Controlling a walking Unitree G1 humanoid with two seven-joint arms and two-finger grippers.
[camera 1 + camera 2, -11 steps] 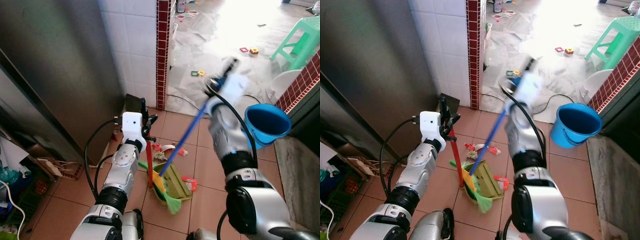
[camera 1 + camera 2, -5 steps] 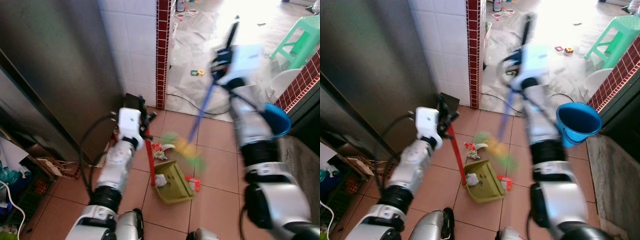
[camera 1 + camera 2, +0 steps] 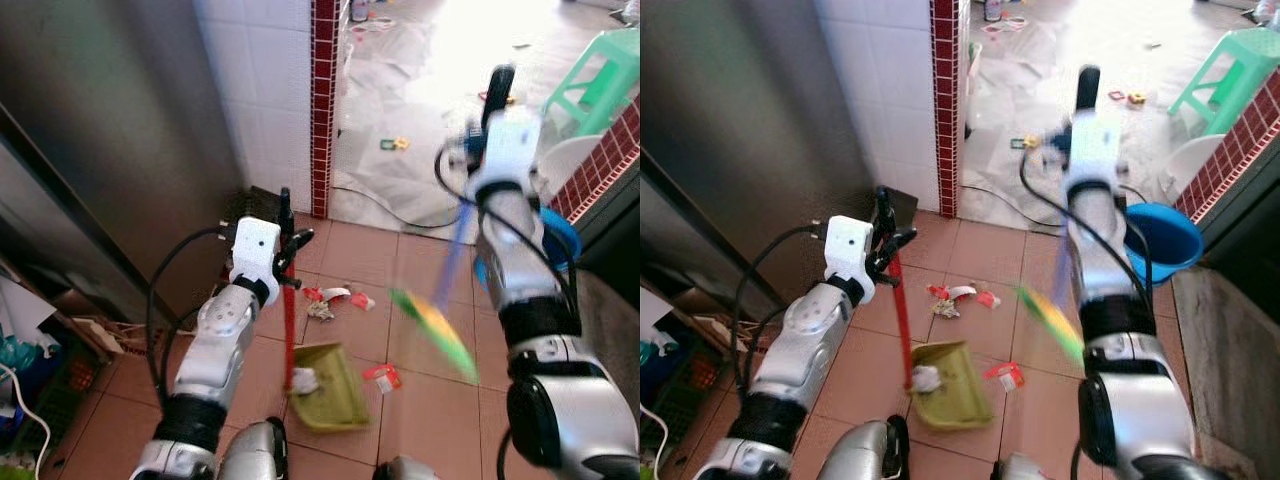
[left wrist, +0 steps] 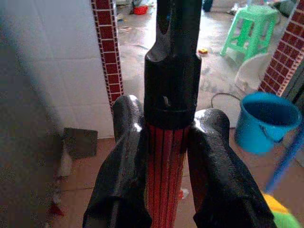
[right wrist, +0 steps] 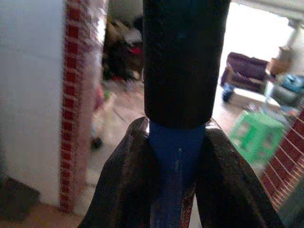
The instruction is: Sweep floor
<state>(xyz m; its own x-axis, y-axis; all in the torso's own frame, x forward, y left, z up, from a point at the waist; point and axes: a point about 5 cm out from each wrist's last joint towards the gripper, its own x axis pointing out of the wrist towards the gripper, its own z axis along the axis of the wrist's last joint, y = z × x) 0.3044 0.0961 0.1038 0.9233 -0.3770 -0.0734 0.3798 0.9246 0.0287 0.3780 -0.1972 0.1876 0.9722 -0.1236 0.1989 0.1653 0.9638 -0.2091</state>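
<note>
Terracotta tile floor (image 3: 120,400). Green dustpan (image 3: 325,375) resting on tiles, white scrap inside. Red and white litter (image 3: 335,296) scattered just beyond it, red scrap (image 3: 383,376) beside it. Blue bucket (image 3: 1160,242) standing at right. Green stool (image 3: 590,75) farther off.

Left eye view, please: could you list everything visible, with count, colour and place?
dustpan: one, green with a red handle, on the tiles in front of the robot, a white scrap in it
broom: one, blue handle, green and yellow bristles, raised off the floor, blurred
litter: several red and white scraps, on the tiles beyond the dustpan
bucket: one, blue, by the right wall
stool: one, green, far right
toys: a few small coloured pieces, far floor
left gripper: shut on the dustpan's handle
right gripper: shut on the broom's handle
</note>
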